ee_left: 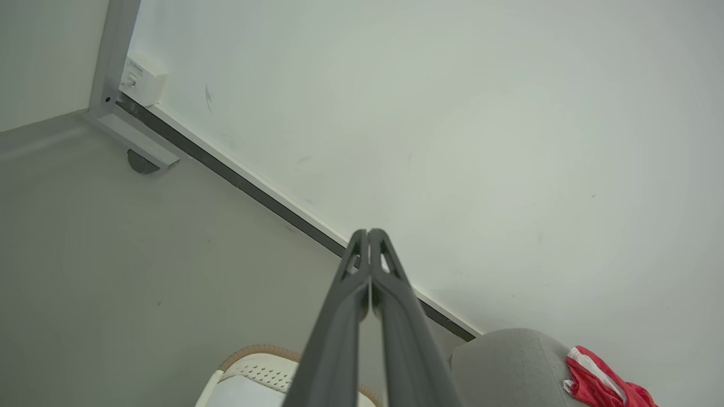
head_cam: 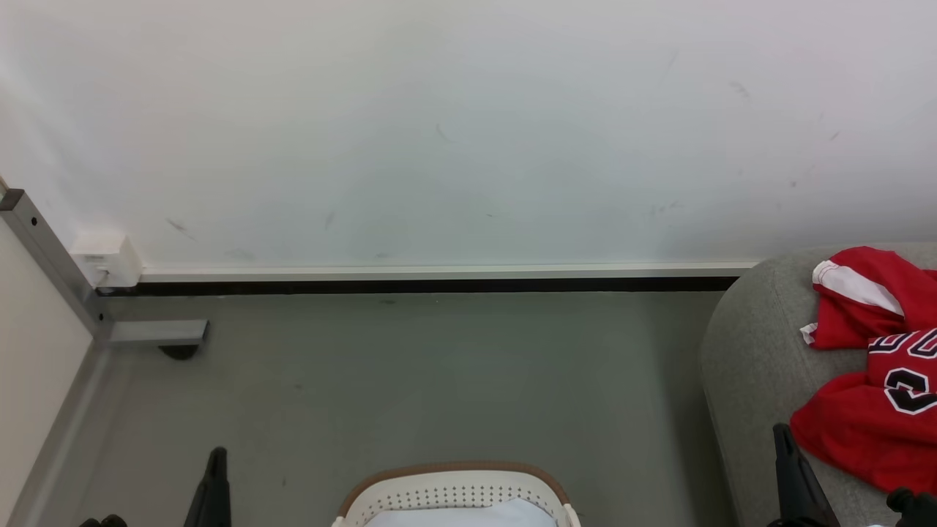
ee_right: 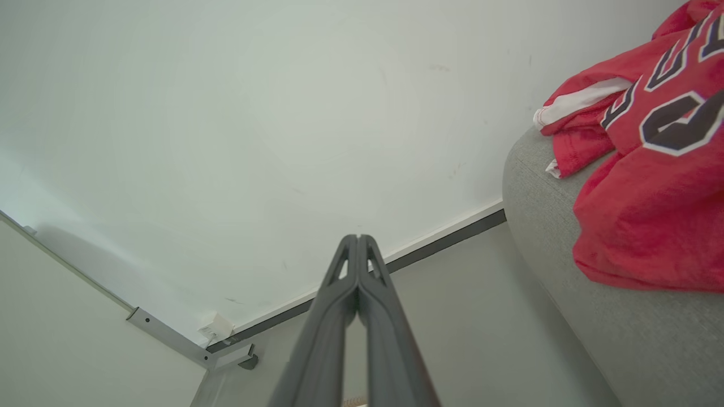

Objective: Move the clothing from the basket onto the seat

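Head view: left gripper (head_cam: 214,483) low at left, right gripper (head_cam: 790,468) low at right, basket (head_cam: 454,487) between them. Just right of the right gripper, red clothing (head_cam: 871,410) heaped on the grey seat (head_cam: 747,366).

Left wrist view: fingers pressed together, empty. Basket under them, seat and clothing to their right.

Right wrist view: fingers clenched, empty. Clothing on the seat, up to the right.
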